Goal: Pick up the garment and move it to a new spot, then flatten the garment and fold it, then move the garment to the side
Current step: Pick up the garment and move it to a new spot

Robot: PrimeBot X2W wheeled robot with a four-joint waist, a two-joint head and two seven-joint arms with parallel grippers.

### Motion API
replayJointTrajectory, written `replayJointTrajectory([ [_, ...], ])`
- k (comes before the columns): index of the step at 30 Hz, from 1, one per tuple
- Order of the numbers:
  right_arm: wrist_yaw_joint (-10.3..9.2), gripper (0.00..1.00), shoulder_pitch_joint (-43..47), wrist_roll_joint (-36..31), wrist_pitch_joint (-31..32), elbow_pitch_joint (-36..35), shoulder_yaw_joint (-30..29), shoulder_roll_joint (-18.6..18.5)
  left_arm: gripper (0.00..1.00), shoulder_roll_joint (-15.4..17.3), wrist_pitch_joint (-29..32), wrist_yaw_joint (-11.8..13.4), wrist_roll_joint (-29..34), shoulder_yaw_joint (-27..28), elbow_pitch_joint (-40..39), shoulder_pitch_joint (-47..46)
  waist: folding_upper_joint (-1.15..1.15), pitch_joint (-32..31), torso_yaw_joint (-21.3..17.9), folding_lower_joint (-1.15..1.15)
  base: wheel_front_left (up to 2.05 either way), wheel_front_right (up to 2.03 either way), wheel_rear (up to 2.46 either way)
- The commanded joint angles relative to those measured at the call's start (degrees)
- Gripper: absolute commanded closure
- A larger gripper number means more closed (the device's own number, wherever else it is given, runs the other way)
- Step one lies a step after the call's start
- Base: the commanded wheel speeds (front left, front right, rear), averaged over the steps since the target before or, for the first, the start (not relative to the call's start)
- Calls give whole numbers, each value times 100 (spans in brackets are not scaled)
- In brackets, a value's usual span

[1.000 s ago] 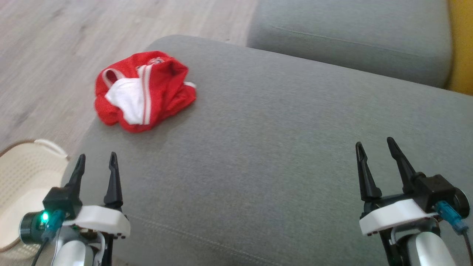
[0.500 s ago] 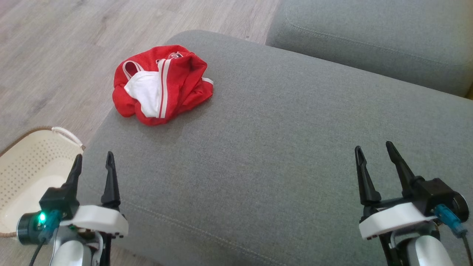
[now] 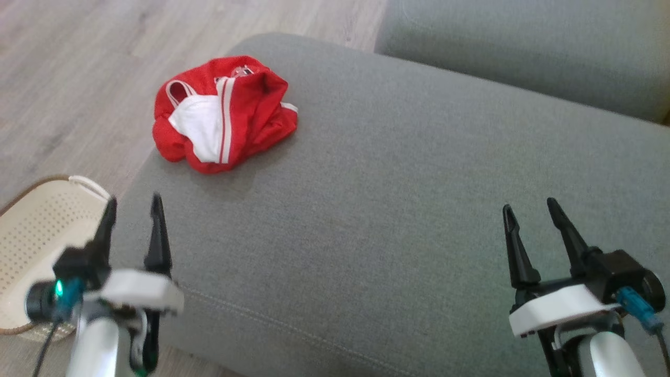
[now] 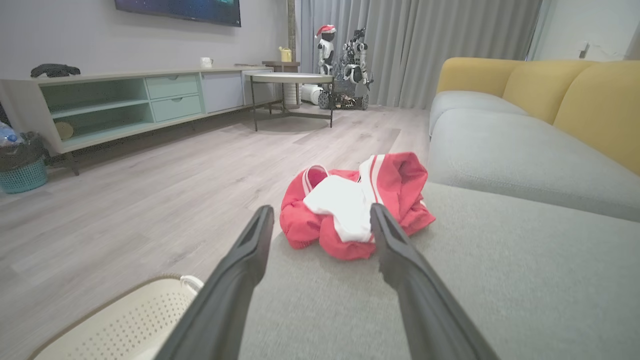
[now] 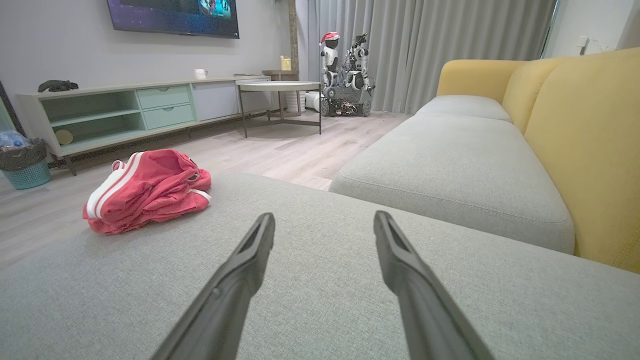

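Left gripper (image 3: 133, 200) is noted at the lower left of the head view, somewhat blurred. Its 2 fingers are spread wide with nothing between them, and it hangs over the near-left edge of the grey seat cushion (image 3: 398, 220). Right gripper (image 3: 528, 205) is noted at the lower right over the same cushion, likewise spread and empty. The red-and-white garment (image 3: 225, 112) is recorded as a crumpled heap on the far-left corner of that cushion, close to the rounded edge beyond which the wooden floor (image 3: 68, 78) begins. It is touched by neither gripper. From the left gripper it lies straight ahead and slightly to the right; in the left wrist view it is framed between the 2 fingers. From the right gripper it lies ahead and far to the left, well apart. The left arm is therefore judged the nearer by a clear margin. No definite long axis can be read from the heap. It is a little wider across than deep in the head view, with a white panel and 2 white stripes facing up. Step in hand is judged to be the approach for the 1st pick-up, with nothing of the task yet done. 1 cream perforated basket (image 3: 31, 235) stands on the floor just beside the cushion's left edge, under the left gripper; nothing is seen in the part of its interior that shows.
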Motion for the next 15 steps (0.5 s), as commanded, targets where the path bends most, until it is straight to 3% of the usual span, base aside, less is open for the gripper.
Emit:
replayJointTrajectory([
  [1, -4, 0, -260, 9, 20, -271, 139, -31, 0, 52, -70, -29, -48, 204, -179, -535, 0, 150, -71, 0, 0, 0, 0],
  [8, -4, 0, -580, -25, 235, -543, 221, -201, 0, 119, -67, -128, -131, 221, 369, -1668, 0, 823, -440, 0, 0, 0, 0],
  [15, -4, 0, -977, 22, 474, -857, 224, -531, 0, 253, 241, -350, -345, 210, 2069, -3369, 0, 1757, -821, 0, 0, 0, 0],
])
